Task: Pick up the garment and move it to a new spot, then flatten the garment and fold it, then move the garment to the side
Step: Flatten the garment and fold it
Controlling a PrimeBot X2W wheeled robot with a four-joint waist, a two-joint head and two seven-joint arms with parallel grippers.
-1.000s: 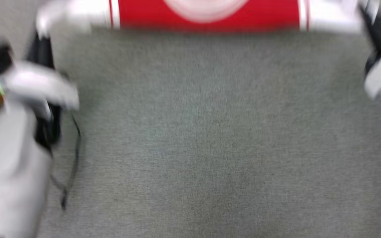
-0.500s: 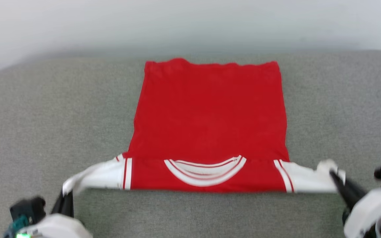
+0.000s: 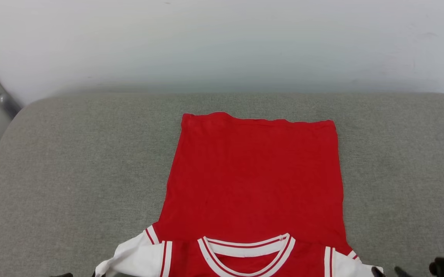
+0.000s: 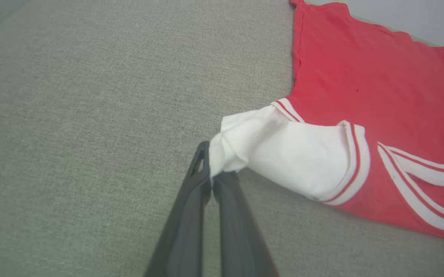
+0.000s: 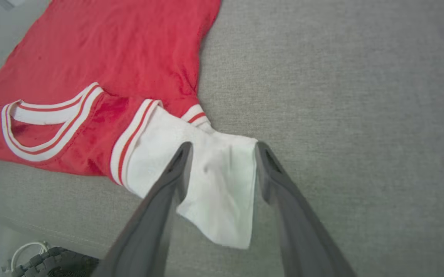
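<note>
Red garment (image 3: 252,181) on grey cushion (image 3: 71,173); L gripper (image 4: 211,175) pinches sleeve (image 4: 283,157), R gripper (image 5: 222,152) fingers spread astride other sleeve (image 5: 214,192)

Left claw (image 4: 212,169) closed, right claw (image 5: 223,148) wide.

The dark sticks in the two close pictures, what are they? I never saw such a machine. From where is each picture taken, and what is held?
They are the fingers of a two-armed robot's claws. The wide picture comes from its head camera; the other two from wrist cameras looking along the fingers. A red jersey lies spread on a grey cushion. The left claw is shut on one white sleeve. The right claw is open, its fingers either side of the other sleeve.
</note>
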